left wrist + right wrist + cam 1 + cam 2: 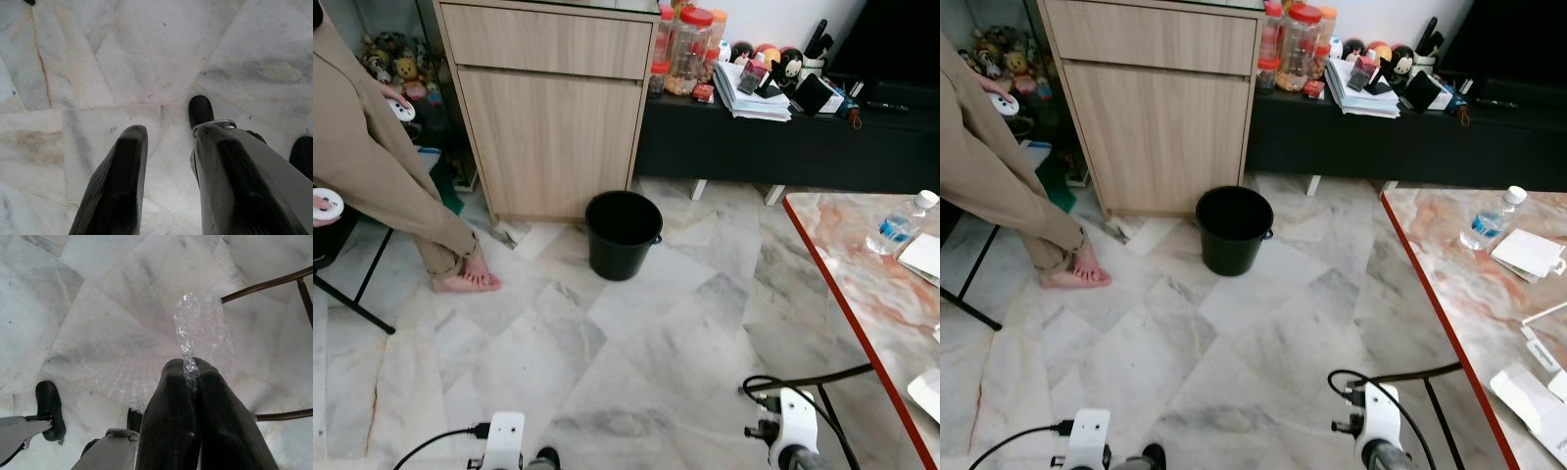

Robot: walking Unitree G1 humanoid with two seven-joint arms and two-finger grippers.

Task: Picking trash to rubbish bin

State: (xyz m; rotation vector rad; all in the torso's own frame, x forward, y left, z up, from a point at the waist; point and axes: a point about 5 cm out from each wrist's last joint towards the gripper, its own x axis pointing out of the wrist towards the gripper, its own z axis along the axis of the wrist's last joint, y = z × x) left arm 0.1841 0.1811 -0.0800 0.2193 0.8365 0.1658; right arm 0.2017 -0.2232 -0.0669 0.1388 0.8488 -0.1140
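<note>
A black rubbish bin [623, 233] stands on the marble floor in front of a wooden cabinet, ahead of me. In the right wrist view my right gripper [190, 368] is shut on a clear sheet of bubble wrap [198, 333] that hangs past the fingertips, above the floor. My left gripper [168, 132] hangs open over bare floor tiles, nothing between its fingers [128, 152]. Both wrists [793, 431] show low in the eye views.
A standing person's leg and bare foot [465, 279] are left of the bin, beside a wooden cabinet [548, 108]. A red-edged marble table [862, 284] with a water bottle [899, 223] and papers stands at the right. A black low shelf [783, 137] lines the back wall.
</note>
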